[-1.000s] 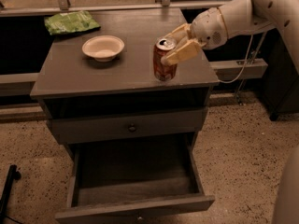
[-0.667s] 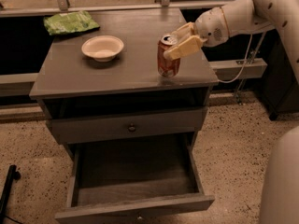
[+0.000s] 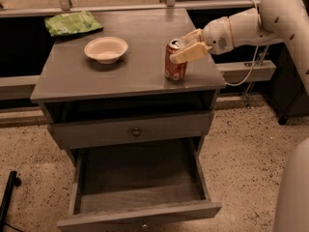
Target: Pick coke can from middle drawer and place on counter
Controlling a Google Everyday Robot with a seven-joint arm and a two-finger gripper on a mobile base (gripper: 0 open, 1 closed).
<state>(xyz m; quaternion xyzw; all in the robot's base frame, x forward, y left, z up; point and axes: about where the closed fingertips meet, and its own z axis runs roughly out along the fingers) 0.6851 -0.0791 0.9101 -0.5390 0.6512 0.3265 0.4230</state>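
The red coke can stands upright on the counter, near its front right corner. My gripper reaches in from the right, with one finger in front of the can's silver top and one behind it, opening around the can. The middle drawer is pulled open below, and its bare grey floor is empty.
A cream bowl sits on the counter left of the can, and a green bag lies at the back left corner. A closed drawer front with a round knob is above the open drawer. Speckled floor surrounds the cabinet.
The can has shifted slightly right and back with the gripper and now rests on the counter. The fingers stay around its top.
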